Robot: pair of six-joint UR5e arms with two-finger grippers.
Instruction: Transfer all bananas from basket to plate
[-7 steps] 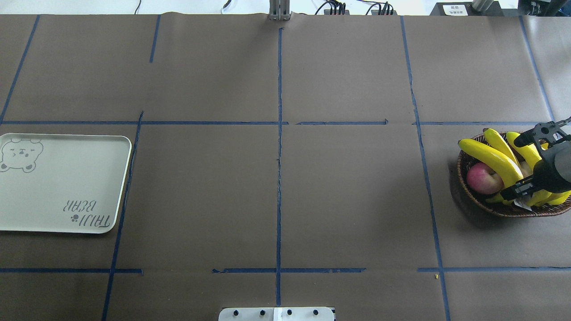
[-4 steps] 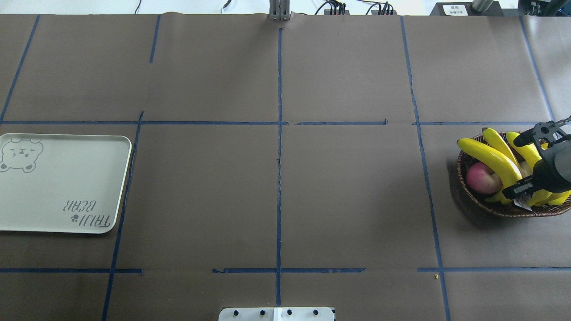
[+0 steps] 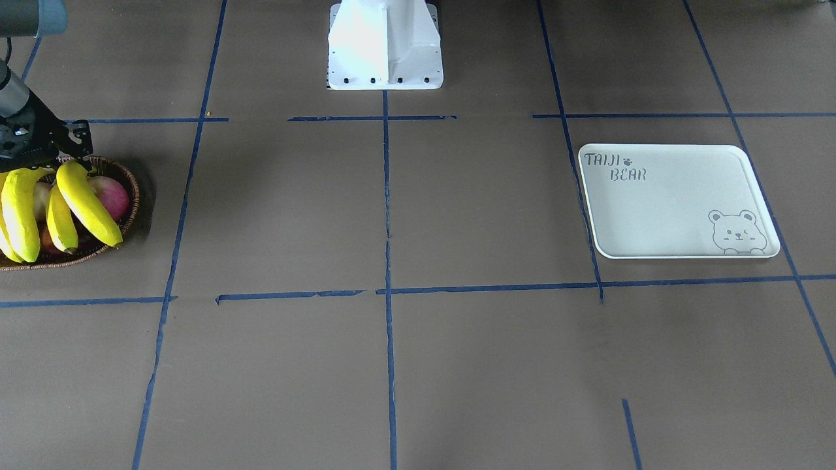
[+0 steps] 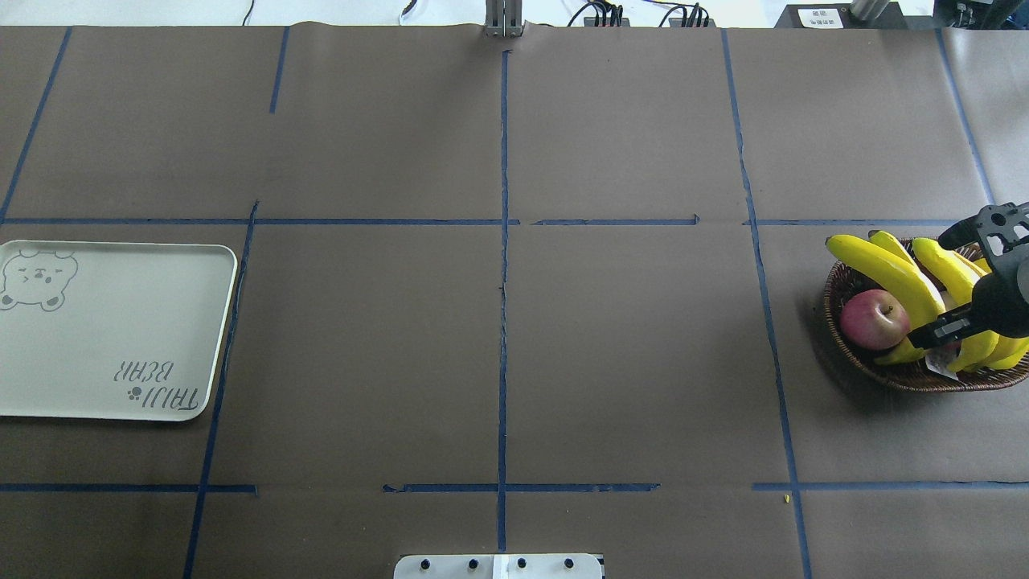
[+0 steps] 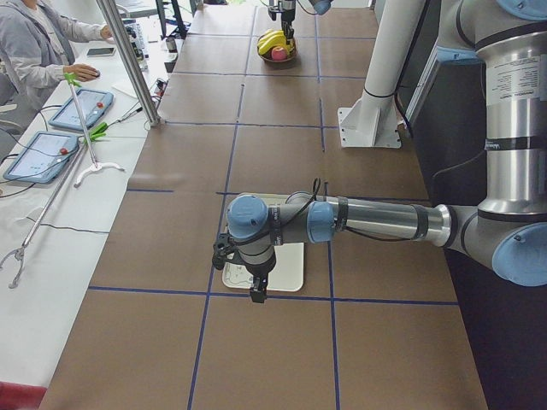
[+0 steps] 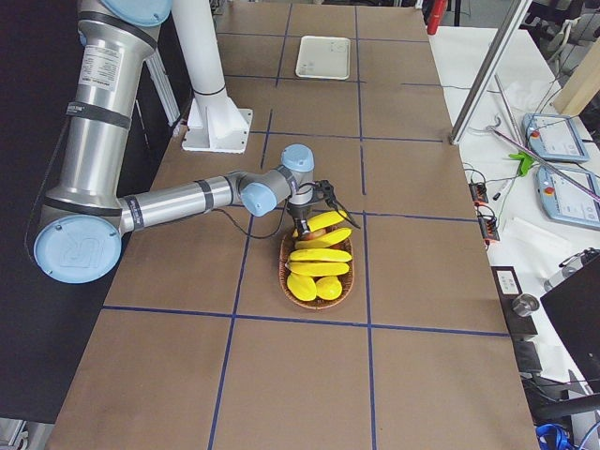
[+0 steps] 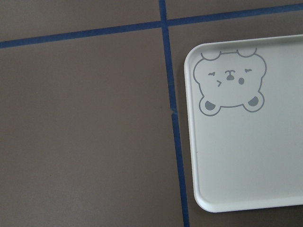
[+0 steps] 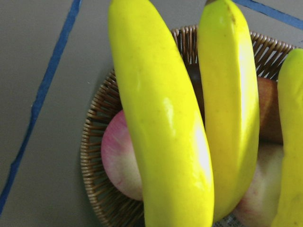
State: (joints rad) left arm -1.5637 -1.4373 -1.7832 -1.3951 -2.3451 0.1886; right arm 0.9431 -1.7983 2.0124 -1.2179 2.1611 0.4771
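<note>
You see right gripper [image 4: 970, 276] down among bananas [image 4: 888, 273], all in basket [image 4: 908, 376] beside apple [image 4: 872, 319], likely starting first pick; pinching one; left gripper [image 5: 248, 272] hovers over bare plate [image 4: 120, 338], probably waiting; pinching or spread, cannot tell

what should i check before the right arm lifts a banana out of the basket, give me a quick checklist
1. Right gripper at the bananas in the basket: ok.
2. Grip shut on a banana: ok.
3. Apple free of the grip: ok, but it lies right beside the nearest banana.
4. Plate bare: ok.
5. Left gripper away from the plate: not ok, it hangs at its edge.
</note>
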